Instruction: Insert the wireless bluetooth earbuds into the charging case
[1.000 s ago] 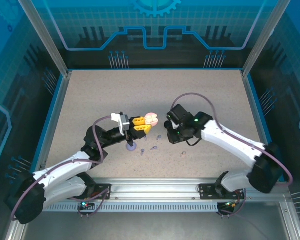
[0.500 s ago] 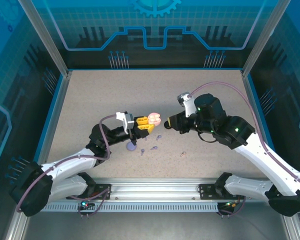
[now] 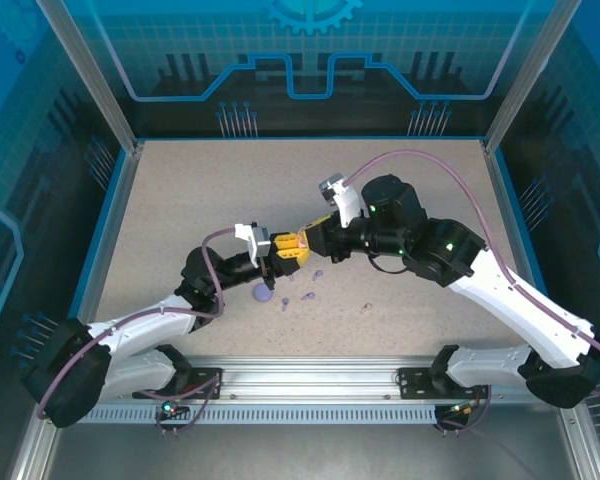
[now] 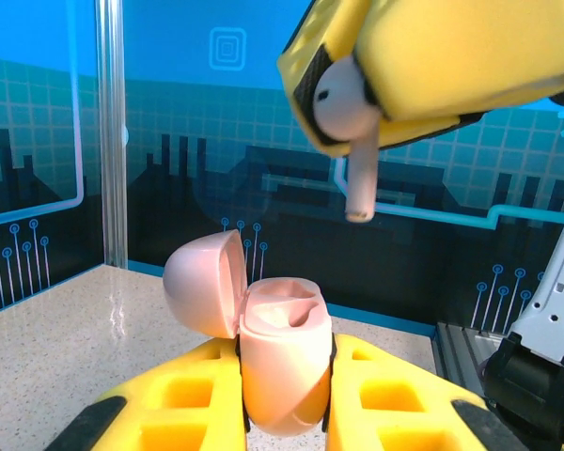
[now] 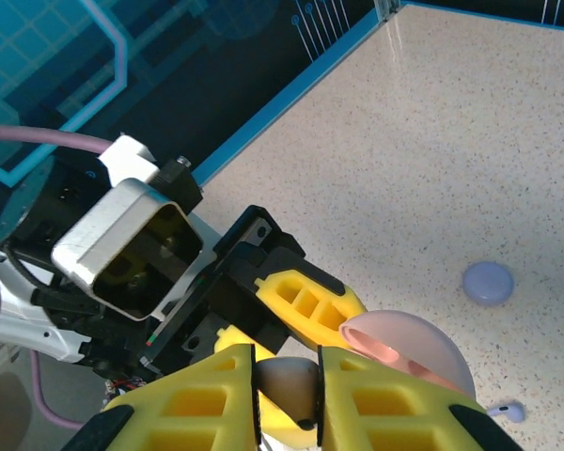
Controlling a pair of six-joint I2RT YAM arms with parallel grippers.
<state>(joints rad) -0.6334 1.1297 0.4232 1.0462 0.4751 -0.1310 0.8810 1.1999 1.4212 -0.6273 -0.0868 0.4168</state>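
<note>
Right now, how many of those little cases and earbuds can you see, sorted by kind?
Charging cases: 2, the pink case open in the left gripper, the lavender case on the table.
Held earbuds: 1, the pale pink earbud in the right gripper.
On the table, loose earbuds: 5 that I can make out, tiny.
Total: 8.

The charging case [image 4: 280,366] and earbud [image 4: 348,117] were pale pink; end effector fingers [image 4: 395,404] yellow; worktop [image 5: 432,113] speckled beige; loose round case [image 5: 488,282] lavender.
</note>
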